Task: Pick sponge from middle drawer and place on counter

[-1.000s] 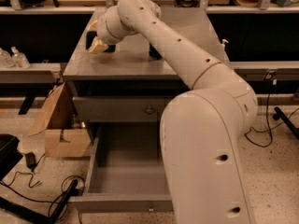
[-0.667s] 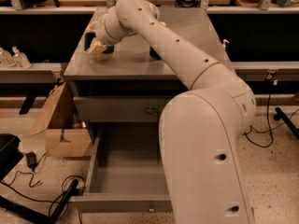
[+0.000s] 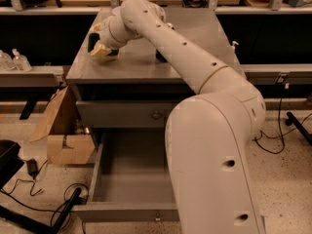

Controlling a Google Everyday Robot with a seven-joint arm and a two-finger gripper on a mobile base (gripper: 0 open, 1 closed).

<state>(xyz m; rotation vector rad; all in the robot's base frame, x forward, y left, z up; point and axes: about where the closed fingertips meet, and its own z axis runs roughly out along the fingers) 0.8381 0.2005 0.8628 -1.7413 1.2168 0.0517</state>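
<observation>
- Gripper (image 3: 101, 46) out at the far left of the counter (image 3: 146, 67), wrist bent downward, tip low over the grey top, apparently touching it or just short of it.
- Sponge (image 3: 106, 52) right at the gripper's tip: a yellowish patch with a darker edge, down at counter level near the left rim. Out of the drawer, then, and over its destination.
- Grip state: cannot tell. No way to judge from this angle whether clamped on the sponge or slackened around it.
- Middle drawer (image 3: 131, 179) pulled well out below, visible floor bare and grey — consistent with the pick being done.
- Closed drawer front (image 3: 122, 113) above it, small knob at centre, well apart from the gripper.
- Arm (image 3: 195, 62) stretched long from the big white base (image 3: 214, 169) in the foreground, crossing the counter diagonally. Left-side placement probably chosen to stay clear of a dark object (image 3: 159, 56) half hidden behind the forearm.
- Low, tilted-down wrist likely meant to lay the sponge flat rather than drop it.
- Judged stage: the placing itself, nearly complete. Remaining: lifting straight up, without dragging the sponge toward the left edge.
- Off to the side, an open cardboard box (image 3: 66, 140) on the floor beside the cabinet and two clear bottles (image 3: 12, 60) on a shelf — no part in this.
</observation>
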